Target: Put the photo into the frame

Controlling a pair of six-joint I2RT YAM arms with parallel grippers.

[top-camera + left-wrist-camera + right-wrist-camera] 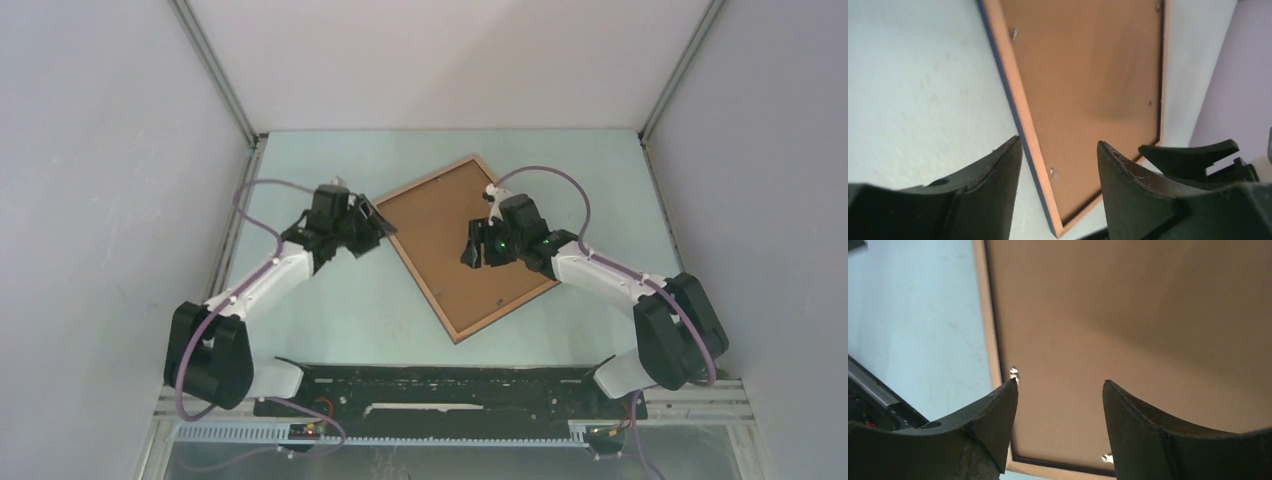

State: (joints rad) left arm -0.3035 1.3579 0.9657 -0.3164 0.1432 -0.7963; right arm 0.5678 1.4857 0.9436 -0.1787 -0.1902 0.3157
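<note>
Hovering over the frame [1016,100], left pincer [1058,142] and right pincer [1059,381] gape empty

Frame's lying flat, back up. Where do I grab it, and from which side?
Probably the frame by its thin rim beneath the open left gripper, coming in from the table side. It lies flat with the backing board set inside, so only that outer lip offers a pinch.

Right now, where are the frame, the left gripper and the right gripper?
frame [986,315], right wrist view, left wooden rim
left gripper [1058,141], left wrist view, between fingertips
right gripper [1060,381], right wrist view, between fingertips
</note>
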